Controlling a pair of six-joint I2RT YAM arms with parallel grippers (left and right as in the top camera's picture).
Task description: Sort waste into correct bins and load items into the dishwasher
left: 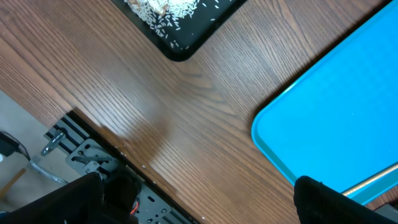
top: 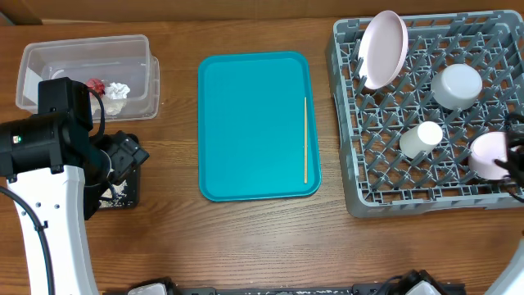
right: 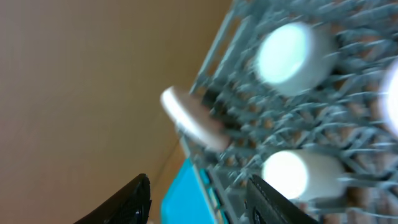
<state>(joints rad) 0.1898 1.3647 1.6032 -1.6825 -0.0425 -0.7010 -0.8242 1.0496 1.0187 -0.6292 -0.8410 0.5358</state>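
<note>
The grey dishwasher rack (top: 360,176) stands at the right. It holds the pale plate (top: 383,47) on edge, the white bowl (top: 457,86) upside down, the white cup (top: 421,138) and the pink bowl (top: 490,154). My right gripper (right: 199,205) is open and empty beside the pink bowl, and its view of the rack is blurred. The thin wooden stick (top: 305,139) lies on the teal tray (top: 254,123). The clear tub (top: 49,61) contains the red wrapper (top: 96,85) and white napkin (top: 119,90). My left gripper (left: 196,205) hangs open and empty over bare table, near the black tray (left: 180,46) with rice crumbs (left: 168,9).
The left arm (top: 49,164) covers most of the black tray in the overhead view. The table's front edge and a metal frame (left: 93,155) lie just below the left gripper. The teal tray's corner (left: 267,134) is to that gripper's right.
</note>
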